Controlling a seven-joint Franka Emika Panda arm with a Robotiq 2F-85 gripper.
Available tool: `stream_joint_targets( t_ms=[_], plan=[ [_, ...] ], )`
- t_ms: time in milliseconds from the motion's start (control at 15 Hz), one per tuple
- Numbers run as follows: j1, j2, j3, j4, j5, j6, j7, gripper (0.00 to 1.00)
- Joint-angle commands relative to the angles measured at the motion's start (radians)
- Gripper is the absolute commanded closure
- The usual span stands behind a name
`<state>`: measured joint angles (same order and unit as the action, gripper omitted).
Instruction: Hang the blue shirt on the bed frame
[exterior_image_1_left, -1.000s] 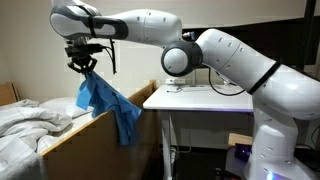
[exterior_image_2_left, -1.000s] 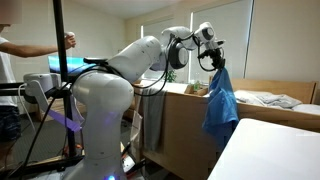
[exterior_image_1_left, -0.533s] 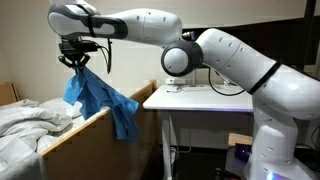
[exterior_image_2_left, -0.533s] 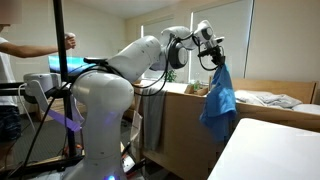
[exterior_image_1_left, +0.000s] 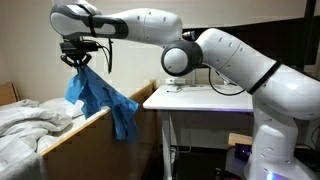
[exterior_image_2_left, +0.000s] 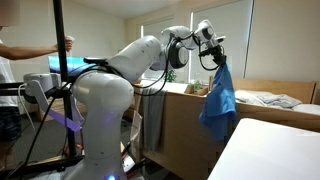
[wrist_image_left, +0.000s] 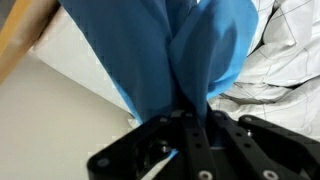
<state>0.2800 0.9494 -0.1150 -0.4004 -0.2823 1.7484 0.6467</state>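
The claw (exterior_image_1_left: 80, 62) is pinched tight on the top of the limp, bright blue cloth shirt (exterior_image_1_left: 101, 98), which slants down to the right beneath it. Just below that, the long brown wooden bed frame board (exterior_image_1_left: 72, 133) runs crosswise under the cloth.

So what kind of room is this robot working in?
Probably a bedroom, maybe a lab mock-up: a wooden bed frame with rumpled white bedding and a white desk beside it.

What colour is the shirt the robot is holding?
The shirt is bright blue, clearest in the wrist view.
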Motion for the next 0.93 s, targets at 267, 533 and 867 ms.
stream_joint_targets(
  t_ms=[267, 533, 867],
  plan=[
    [-0.020, -0.062, -0.002, -0.068, 0.018, -0.112, 0.058, 0.98],
    [-0.030, -0.054, 0.005, -0.063, 0.025, -0.125, 0.050, 0.98],
    [-0.033, -0.047, 0.006, -0.061, 0.026, -0.122, 0.050, 0.98]
  ],
)
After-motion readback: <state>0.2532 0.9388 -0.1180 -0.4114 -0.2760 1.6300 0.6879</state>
